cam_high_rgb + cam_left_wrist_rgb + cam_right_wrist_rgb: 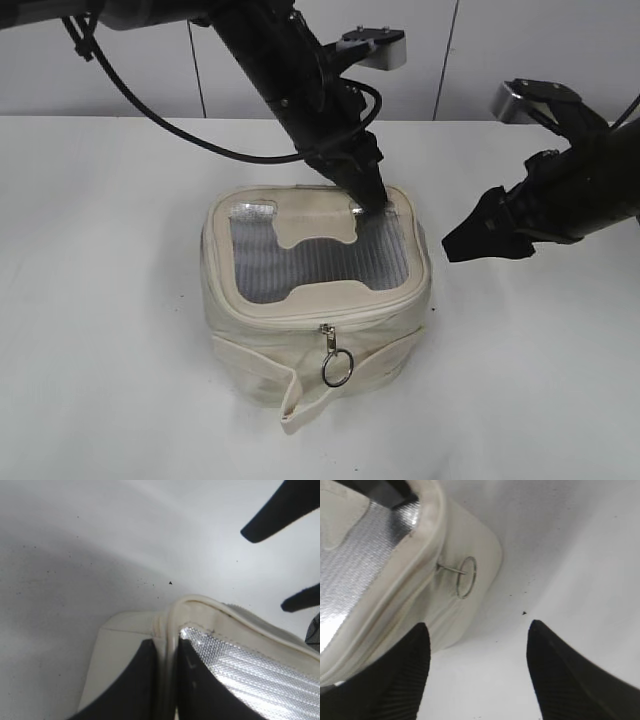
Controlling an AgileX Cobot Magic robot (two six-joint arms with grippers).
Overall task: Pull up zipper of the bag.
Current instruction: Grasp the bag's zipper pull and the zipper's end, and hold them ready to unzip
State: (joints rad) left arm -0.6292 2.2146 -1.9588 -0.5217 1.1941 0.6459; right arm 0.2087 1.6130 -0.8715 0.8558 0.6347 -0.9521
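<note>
The cream bag [262, 345] stands at the table's middle, its grey mesh lid window [320, 262] facing up. The zipper [380, 303] runs round the lid rim. A silver slider [327, 333] with a ring pull [337, 369] hangs at the front. My left gripper [373, 203] is shut on the lid's back right rim; in the left wrist view [169, 652] the rim [200, 602] sits pinched between the jaws. My right gripper [462, 243] is open and empty, right of the bag and clear of it. In the right wrist view [477, 630] a ring pull [466, 576] hangs on the bag's side [445, 615], ahead of the open jaws.
A loose cream strap [298, 398] droops at the bag's front onto the white table [100, 300]. A white wall [120, 70] runs behind the table. The right gripper's two fingertips [280, 510] show at the upper right of the left wrist view.
</note>
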